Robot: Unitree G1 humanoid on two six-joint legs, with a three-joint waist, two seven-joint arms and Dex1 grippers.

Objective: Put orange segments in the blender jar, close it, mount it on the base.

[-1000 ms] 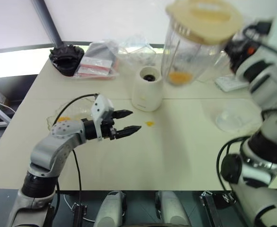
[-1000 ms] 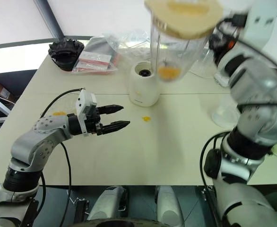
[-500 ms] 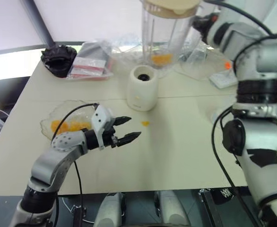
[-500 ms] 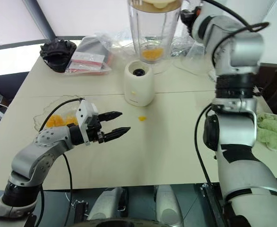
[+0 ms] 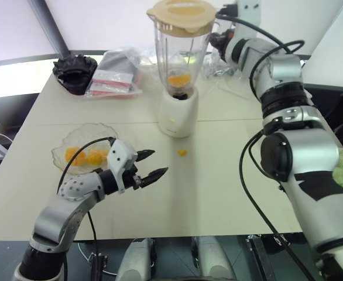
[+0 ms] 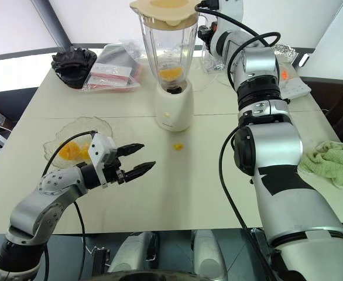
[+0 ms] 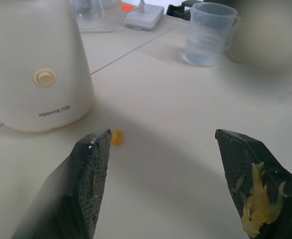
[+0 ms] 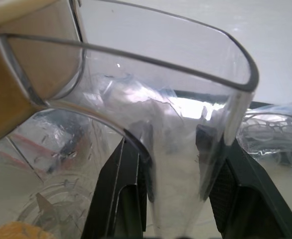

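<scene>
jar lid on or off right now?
On. The cream lid sits across the mouth of the blender jar, which stands upright on the base with orange segments inside.

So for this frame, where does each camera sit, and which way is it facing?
Head stereo pair: looks forward and down over the table; both arms show.
Left wrist: looks along the open left end effector at the base and a loose orange piece.
Right wrist: right end effector closed on the blender jar handle.
Shared: jar on base.
</scene>
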